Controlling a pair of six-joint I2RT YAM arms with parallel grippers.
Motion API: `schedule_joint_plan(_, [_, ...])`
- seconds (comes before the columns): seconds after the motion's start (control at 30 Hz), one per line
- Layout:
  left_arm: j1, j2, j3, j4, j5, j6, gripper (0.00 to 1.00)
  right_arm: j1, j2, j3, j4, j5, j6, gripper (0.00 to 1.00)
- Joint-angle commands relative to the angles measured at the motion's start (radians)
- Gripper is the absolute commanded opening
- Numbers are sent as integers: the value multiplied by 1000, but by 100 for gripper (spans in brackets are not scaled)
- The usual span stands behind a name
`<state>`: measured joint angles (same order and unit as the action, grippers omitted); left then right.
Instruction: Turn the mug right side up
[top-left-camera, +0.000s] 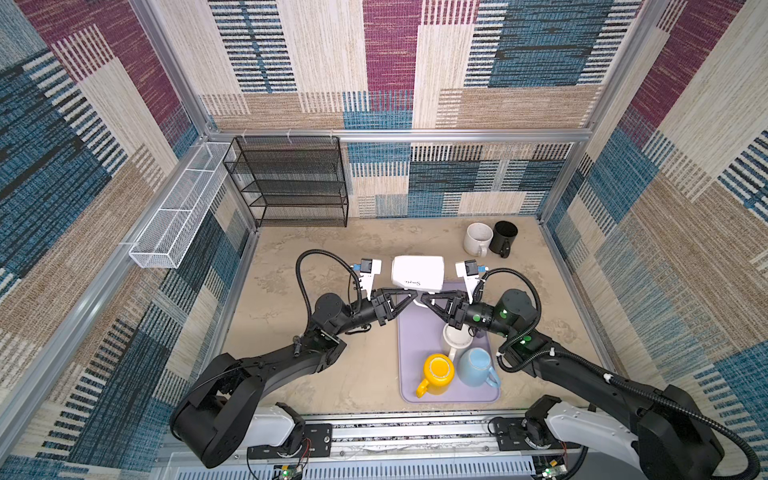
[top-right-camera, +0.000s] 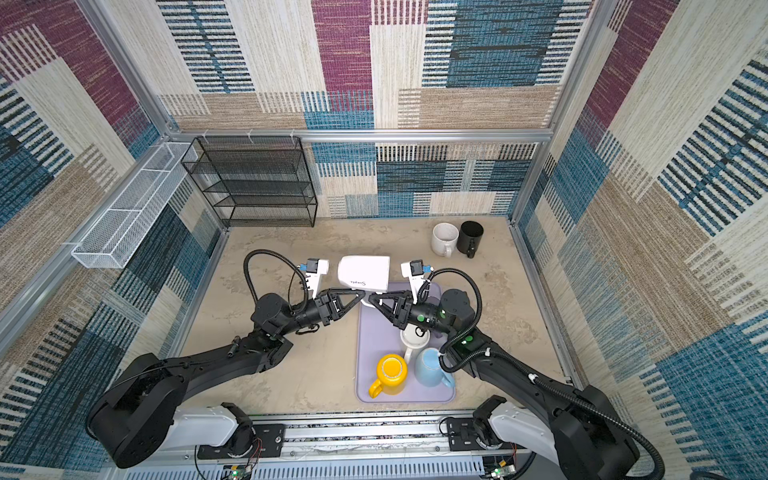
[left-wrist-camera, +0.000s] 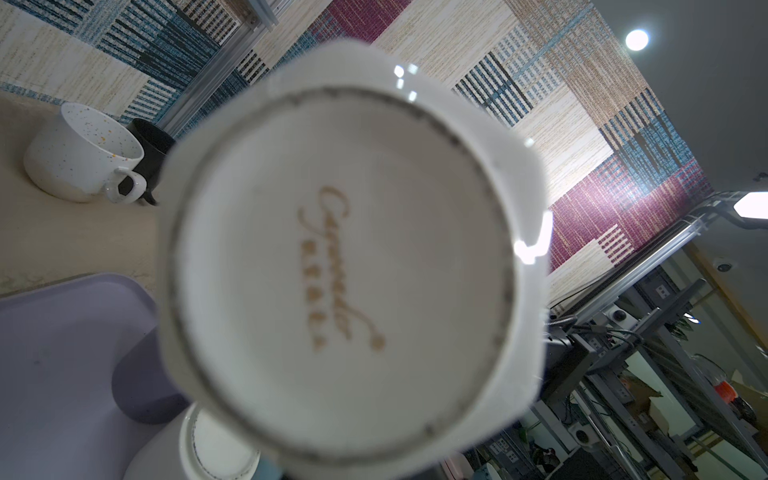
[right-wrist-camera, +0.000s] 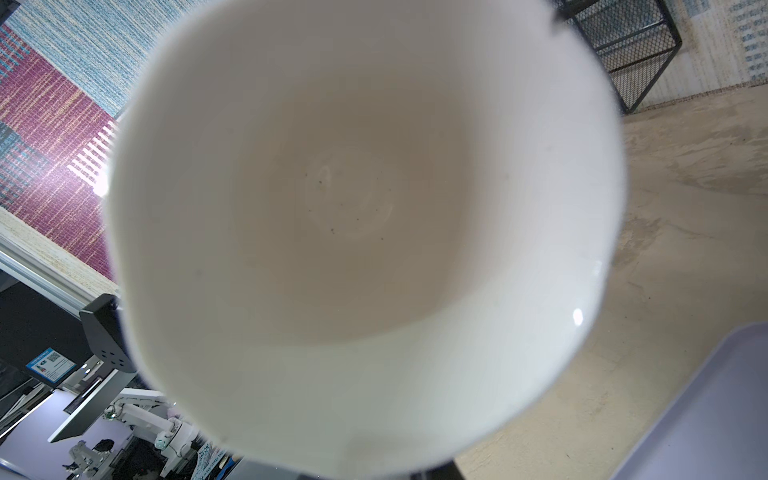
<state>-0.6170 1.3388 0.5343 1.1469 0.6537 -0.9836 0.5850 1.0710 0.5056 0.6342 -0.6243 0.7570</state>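
The white mug (top-left-camera: 417, 270) (top-right-camera: 363, 272) hangs on its side in the air above the far end of the lilac tray (top-left-camera: 409, 374). Its base (left-wrist-camera: 345, 257) faces the left wrist camera and its open mouth (right-wrist-camera: 353, 208) faces the right wrist camera. In both top views my left gripper (top-left-camera: 413, 294) (top-right-camera: 361, 294) and right gripper (top-left-camera: 424, 298) (top-right-camera: 372, 299) meet tip to tip under the mug, both shut at its handle. The mug fills both wrist views and hides the fingertips there.
On the tray stand a yellow mug (top-left-camera: 436, 374), a light blue mug (top-left-camera: 476, 368) and a white mug (top-left-camera: 457, 338). A speckled white mug (top-left-camera: 478, 239) and a black mug (top-left-camera: 504, 237) sit at the back right. A black mesh rack (top-left-camera: 291, 183) and a white wire basket (top-left-camera: 178, 208) line the back left.
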Motion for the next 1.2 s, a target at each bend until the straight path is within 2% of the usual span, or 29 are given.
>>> schedule_joint_plan(0.0, [4, 2, 6, 39, -13, 33, 4, 1, -11, 5, 56, 3, 17, 4])
schedule_joint_plan(0.1, [4, 5, 9, 39, -3, 31, 0, 2, -11, 5, 71, 1, 24, 11])
schedule_joint_plan(0.23, [4, 9, 9, 60, 8, 22, 0, 1, -12, 7, 88, 4, 35, 19])
schedule_joint_plan(0.5, [3, 34, 6, 135, 17, -11, 0, 1, 4, 13, 133, 3, 61, 25])
schedule_joint_plan(1.17, [2, 74, 18, 200, 32, -47, 0, 4, 64, 30, 216, 23, 94, 29])
